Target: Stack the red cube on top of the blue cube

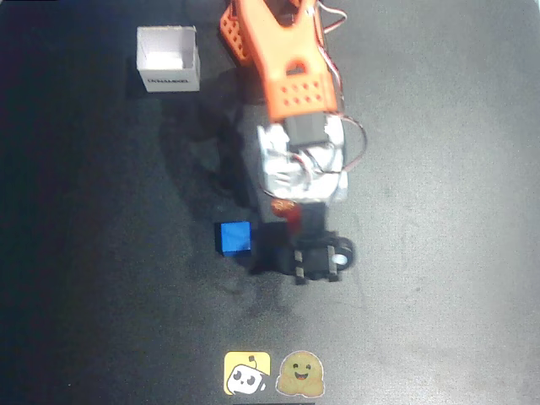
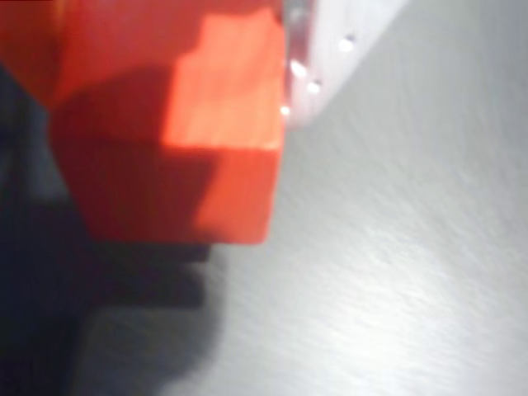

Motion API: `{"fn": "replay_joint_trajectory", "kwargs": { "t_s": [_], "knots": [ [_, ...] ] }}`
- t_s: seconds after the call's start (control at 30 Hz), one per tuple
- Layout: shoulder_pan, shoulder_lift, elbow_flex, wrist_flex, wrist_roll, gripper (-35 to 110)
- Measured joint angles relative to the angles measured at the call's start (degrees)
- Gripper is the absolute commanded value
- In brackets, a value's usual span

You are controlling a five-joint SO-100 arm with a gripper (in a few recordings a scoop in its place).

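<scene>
The red cube (image 2: 190,140) looms close in the wrist view, at the upper left. A pale finger (image 2: 322,58) presses against its right side, a dark shape lies along its left, and its shadow falls on the grey surface below. My gripper (image 1: 291,245) is shut on it. In the overhead view the blue cube (image 1: 234,237) sits on the dark table, just left of the gripper's black head and a small gap away. From above, the wrist hides part of the red cube.
A white open box (image 1: 169,59) stands at the back left. Two stickers (image 1: 247,374) (image 1: 301,374) lie at the front edge. The orange arm (image 1: 287,59) reaches in from the top centre.
</scene>
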Motion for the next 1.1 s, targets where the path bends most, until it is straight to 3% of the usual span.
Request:
{"fn": "replay_joint_trajectory", "kwargs": {
  "t_s": [0.57,1.1],
  "knots": [
    [10.5,6.0,-0.4,6.9,-1.4,0],
    [11.1,-11.3,-17.8,7.8,-1.2,0]
  ]
}}
